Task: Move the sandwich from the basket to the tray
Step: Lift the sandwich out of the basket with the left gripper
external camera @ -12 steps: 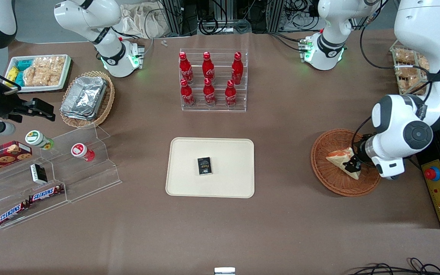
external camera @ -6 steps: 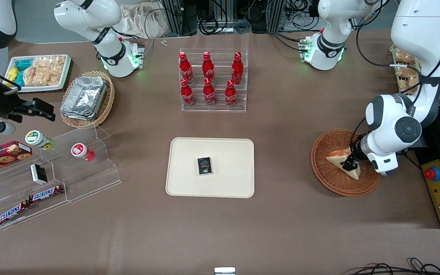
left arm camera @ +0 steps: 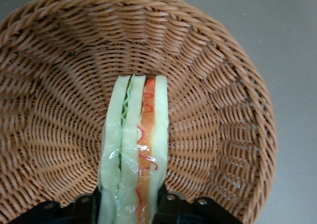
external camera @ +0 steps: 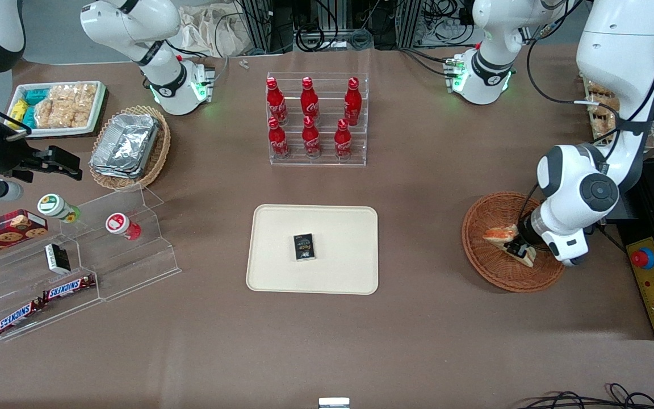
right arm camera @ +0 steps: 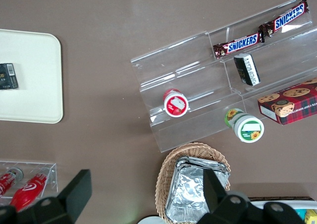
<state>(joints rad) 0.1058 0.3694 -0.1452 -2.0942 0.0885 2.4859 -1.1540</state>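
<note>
The sandwich (external camera: 503, 233) is a wrapped wedge of pale bread with orange-red and green filling, held on edge in the round reddish-brown basket (external camera: 489, 267) toward the working arm's end of the table. My left gripper (external camera: 515, 246) is shut on the sandwich, one finger on each bread face. In the left wrist view the sandwich (left arm camera: 133, 149) stands between the black fingers (left arm camera: 171, 206) above the basket's woven floor (left arm camera: 59, 135). The cream-beige tray (external camera: 338, 272) lies mid-table with a small black packet (external camera: 304, 247) on it.
A clear rack of red cola bottles (external camera: 315, 119) stands farther from the front camera than the tray. A yellow box with a red button (external camera: 653, 278) lies beside the basket. Clear stepped shelves with snacks (external camera: 71, 267) and an oval foil-container basket (external camera: 131, 146) lie toward the parked arm's end.
My left arm's wrist has shifted a little toward the tray and turned. The sandwich has tipped up onto its edge in the fingers, still over the basket.
</note>
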